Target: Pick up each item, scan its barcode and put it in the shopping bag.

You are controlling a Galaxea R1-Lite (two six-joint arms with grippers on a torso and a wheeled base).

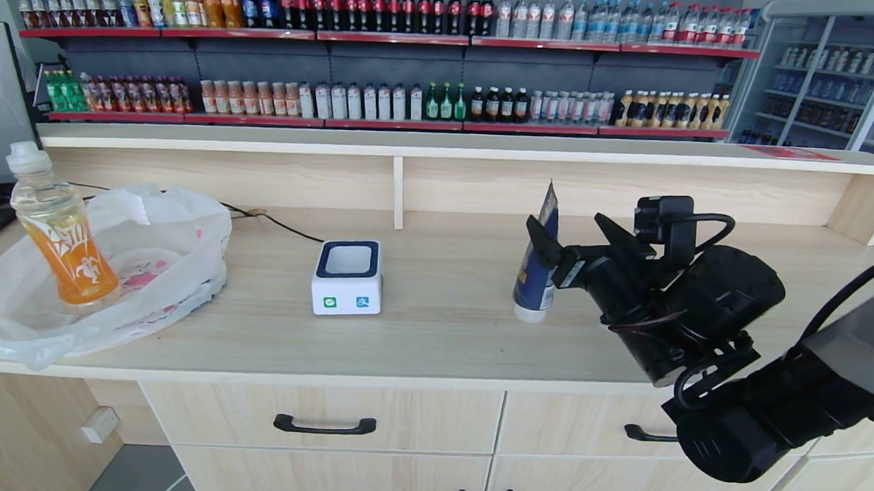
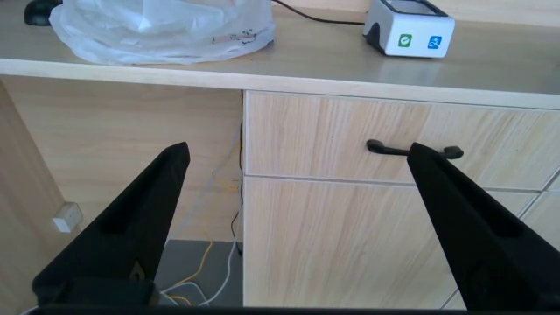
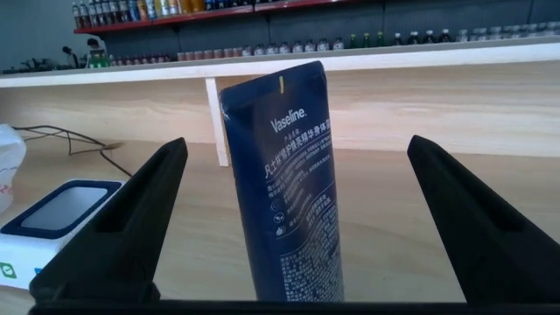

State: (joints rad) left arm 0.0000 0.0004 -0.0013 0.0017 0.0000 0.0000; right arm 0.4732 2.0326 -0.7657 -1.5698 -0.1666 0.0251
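Blue tube (image 1: 534,280) is stood cap-down right of counter (image 1: 439,343) centre, flanked w/o contact by right pincer (image 1: 565,231), opened wide, prob. for a side grip. Left pincer (image 2: 297,157) is held wide below counter's front edge, idle.

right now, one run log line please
right gripper open around blue tube | orange drink bottle in shopping bag | left gripper open, below countertop
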